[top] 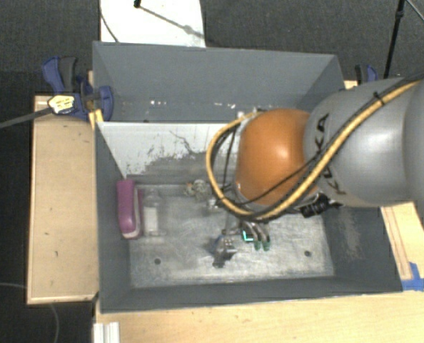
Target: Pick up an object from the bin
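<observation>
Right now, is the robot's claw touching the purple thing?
Apart. The camera view shows the gripper near the middle of the bin, and bare floor lies between it and the purple thing at the left.

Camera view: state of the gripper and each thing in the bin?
gripper: low over the middle of the bin floor.
small dark object: on the floor beside the gripper; held or not, unclear.
purple oblong object: lying flat by the view's left wall, away from the gripper.
clear object: lying flat beside the purple one.
</observation>
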`<state>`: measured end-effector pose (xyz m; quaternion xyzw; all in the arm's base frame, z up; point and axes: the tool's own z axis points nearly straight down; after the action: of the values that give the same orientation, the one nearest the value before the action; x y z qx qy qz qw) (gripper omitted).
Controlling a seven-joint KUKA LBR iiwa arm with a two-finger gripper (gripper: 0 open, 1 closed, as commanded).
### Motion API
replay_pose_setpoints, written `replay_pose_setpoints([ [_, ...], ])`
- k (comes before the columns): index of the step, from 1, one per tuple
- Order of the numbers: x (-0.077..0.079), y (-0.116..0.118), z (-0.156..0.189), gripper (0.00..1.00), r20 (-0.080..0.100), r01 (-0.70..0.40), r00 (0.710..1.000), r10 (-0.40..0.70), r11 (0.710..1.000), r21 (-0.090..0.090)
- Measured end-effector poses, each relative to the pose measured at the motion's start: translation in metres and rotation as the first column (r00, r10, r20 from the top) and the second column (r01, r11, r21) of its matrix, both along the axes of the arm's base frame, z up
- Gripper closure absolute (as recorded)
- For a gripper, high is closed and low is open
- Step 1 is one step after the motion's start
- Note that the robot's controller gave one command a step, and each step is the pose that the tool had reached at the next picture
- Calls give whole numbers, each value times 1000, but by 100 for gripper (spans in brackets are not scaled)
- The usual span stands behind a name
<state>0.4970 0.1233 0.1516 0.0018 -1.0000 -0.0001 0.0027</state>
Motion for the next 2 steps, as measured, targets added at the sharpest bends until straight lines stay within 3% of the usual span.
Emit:
replay_pose_setpoints([
  [1,28,-69,-79,0,-2,13,1000,-13,1000,-1],
  [2,42,-7,-50,0,13,-392,920,392,920,1],
])
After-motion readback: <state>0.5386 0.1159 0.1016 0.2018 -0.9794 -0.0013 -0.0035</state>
